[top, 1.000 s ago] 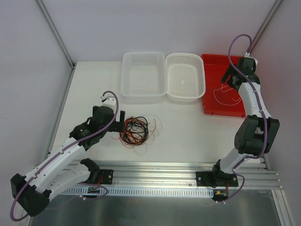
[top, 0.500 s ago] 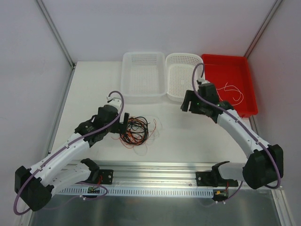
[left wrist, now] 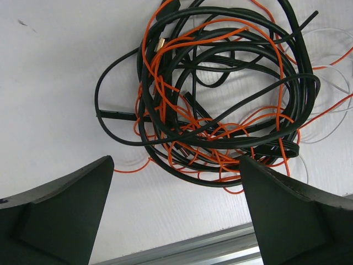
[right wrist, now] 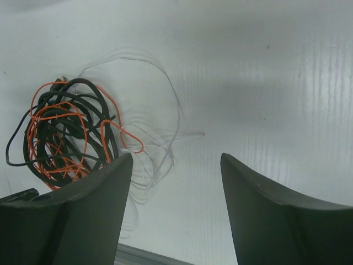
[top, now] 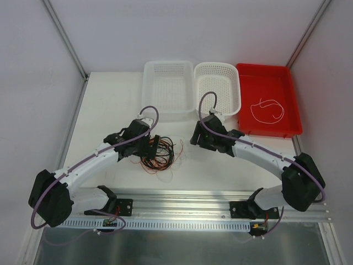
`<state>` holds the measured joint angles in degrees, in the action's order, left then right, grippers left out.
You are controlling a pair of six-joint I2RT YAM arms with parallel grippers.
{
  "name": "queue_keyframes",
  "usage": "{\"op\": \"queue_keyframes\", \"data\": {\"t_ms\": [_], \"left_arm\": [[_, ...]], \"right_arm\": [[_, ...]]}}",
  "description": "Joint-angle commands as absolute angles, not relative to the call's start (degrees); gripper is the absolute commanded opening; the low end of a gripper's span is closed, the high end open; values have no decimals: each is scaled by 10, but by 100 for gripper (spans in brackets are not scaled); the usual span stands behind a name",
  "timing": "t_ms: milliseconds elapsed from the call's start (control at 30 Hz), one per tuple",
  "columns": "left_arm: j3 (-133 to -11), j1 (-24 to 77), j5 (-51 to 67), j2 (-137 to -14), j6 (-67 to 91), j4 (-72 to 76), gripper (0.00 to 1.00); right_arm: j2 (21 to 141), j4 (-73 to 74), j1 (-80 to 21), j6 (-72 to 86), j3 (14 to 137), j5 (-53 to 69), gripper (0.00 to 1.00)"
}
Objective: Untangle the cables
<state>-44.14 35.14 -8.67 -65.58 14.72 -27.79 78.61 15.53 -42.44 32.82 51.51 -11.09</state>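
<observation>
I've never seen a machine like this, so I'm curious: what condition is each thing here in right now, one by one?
cable tangle: black, orange and white wires snarled together on the table.
white cable: lying loose, alone in the red tray.
red tray: holds only that cable.
rectangular basket: empty.
oval basket: empty.
left gripper: open, holding nothing.
right gripper: open, holding nothing.

A white table (top: 110, 105) fills the space, closed in by plain pale walls (top: 176, 27) on three sides. Thin metal struts (top: 65, 37) slant up from its far corners. Along the near edge runs an aluminium rail (top: 187, 199), with a dull grey floor (top: 182, 248) below it. The light is soft and even, leaving only faint shadows on the tabletop.
</observation>
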Motion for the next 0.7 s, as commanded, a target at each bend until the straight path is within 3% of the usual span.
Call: {"op": "queue_keyframes", "data": {"t_ms": [0,200,300,400,433,533,667], "left_arm": [[-470,345,-62,-681,166,-275,99],[-477,345,-45,-718,167,-273,99],[-478,345,-44,-729,168,-273,99],[-478,345,-48,-739,168,-273,99],[-478,345,-51,-743,167,-273,99],[-478,345,-54,-758,169,-279,99],[-489,345,-55,-786,171,-294,99]], "right_arm": [[826,125,-450,400,521,-143,68],[879,98,-480,427,524,-134,62],[897,102,-490,428,530,-134,54],[890,121,-494,426,528,-148,33],[885,129,-494,418,528,-163,21],[853,181,-497,380,542,-209,3],[787,249,-502,323,569,-261,1]]}}
